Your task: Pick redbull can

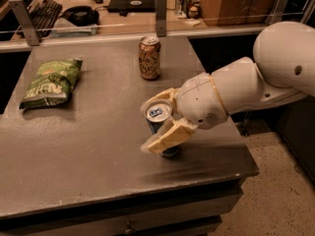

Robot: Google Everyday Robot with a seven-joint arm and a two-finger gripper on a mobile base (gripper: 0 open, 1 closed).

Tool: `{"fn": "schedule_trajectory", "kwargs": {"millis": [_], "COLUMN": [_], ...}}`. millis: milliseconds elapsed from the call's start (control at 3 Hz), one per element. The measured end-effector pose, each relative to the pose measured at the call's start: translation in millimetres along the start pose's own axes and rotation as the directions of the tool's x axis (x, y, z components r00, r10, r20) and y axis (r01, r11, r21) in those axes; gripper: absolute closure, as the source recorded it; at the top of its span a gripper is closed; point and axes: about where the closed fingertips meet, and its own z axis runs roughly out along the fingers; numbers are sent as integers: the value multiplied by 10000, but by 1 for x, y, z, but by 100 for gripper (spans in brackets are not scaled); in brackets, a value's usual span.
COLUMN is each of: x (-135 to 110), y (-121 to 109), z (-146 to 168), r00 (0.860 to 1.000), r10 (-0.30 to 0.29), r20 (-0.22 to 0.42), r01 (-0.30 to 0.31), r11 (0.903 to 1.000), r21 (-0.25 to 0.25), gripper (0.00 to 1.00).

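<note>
The redbull can (159, 114), slim, blue and silver with a silver top, stands near the table's front right. My gripper (150, 126) reaches in from the right and is closing around it. One cream finger (158, 97) lies behind the can's top. The other finger (166, 137) crosses the front of its body. The can's lower end shows just below the front finger, at or close to the table surface. The white arm (246, 85) stretches off to the right.
A wider brown-gold patterned can (149, 58) stands farther back on the grey table (88, 151). A green chip bag (51, 81) lies at the left. A rail with posts (160, 9) runs behind the table. The table's right edge and front edge are near the gripper.
</note>
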Motion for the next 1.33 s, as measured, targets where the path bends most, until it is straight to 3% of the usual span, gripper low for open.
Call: {"fn": "schedule_trajectory", "kwargs": {"millis": [333, 1000, 1333], "x": [-7, -29, -46], "y": [-20, -88, -94], "z": [-17, -72, -84], "r00": [9997, 9993, 9983], "r10": [-232, -294, -573], "r20": [-61, -220, -130], "r01": [234, 318, 586], "r11": [9992, 9923, 9869], "r21": [333, 1201, 1506], "gripper": [95, 100, 100]}}
